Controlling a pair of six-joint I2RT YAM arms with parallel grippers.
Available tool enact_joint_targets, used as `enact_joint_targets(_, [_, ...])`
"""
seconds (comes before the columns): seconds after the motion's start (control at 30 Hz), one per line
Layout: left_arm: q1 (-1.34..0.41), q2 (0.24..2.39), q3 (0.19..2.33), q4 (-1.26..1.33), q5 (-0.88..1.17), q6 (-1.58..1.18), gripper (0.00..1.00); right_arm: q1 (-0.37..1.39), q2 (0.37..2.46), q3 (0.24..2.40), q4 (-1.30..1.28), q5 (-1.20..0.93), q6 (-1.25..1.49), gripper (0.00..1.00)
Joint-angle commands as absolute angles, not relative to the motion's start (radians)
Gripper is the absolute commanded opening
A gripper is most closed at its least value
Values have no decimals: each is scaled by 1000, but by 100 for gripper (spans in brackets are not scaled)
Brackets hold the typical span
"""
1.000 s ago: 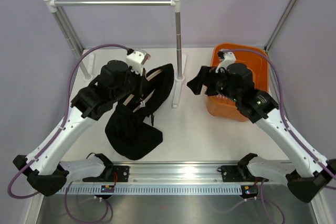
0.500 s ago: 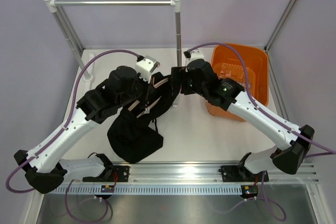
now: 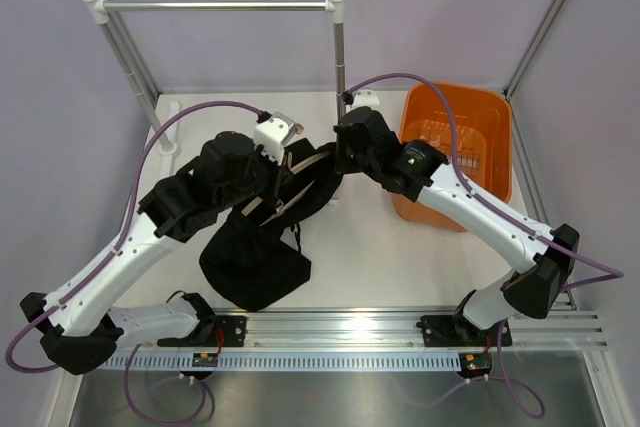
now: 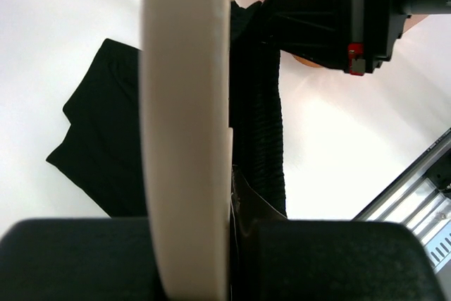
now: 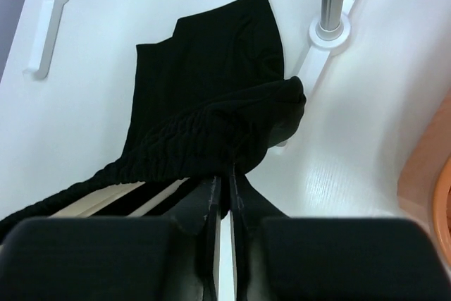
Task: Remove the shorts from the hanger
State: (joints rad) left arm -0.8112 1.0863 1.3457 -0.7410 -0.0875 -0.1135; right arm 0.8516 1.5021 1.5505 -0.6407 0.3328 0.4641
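While the left gripper [image 4: 189, 234] is clamped tight on the hook of the tan wooden hanger [image 4: 184, 89], holding it above the table [image 3: 400, 257], the right gripper [image 5: 225, 185] has its two fingers almost together, pinching the gathered elastic waistband of the black shorts [image 5: 204, 96]. The pinch is at the end of the waistband nearest the post of the rail stand [image 5: 330, 5], where the fabric bunches over the hanger's end.

From above, the two arms meet over the middle of the table, the right arm reaching across from the side where the orange basket [image 3: 500, 112] stands. Pale hanger bars show beside the dark waistband, so the top of the shorts is on the hanger. The legs trail down and lie in a loose heap on the table under the left arm.

The split grip appears deliberate: one arm anchors the hanger so it cannot follow, and the other holds the cloth where it can slide off the hanger's end. The shorts are not yet free.
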Motion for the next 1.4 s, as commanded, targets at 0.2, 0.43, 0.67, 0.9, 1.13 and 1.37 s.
enact_joint_targets(0.2, [-819,993,1348,-703,-6,-101,0,818,1592,1752,-803,574,446,0])
enact_joint_targets(0.43, [-819,931,1339,-726,43,-89,0,723,1623,1813,-825,525,428,0])
enact_joint_targets(0.67, [-819,865,1335,-678,-41,-90,0,709,1589,1761,-787,463,426,0])
enact_joint_targets(0.9, [-819,828,1296,-496,-107,-133,0,710,1510,1721,-787,428,423,0])
enact_joint_targets(1.13, [-819,818,1295,-371,-66,-143,0,709,1419,1686,-765,365,402,0])
enact_joint_targets(1.37, [-819,796,1299,-330,-6,-126,0,710,1387,1671,-747,305,359,0])
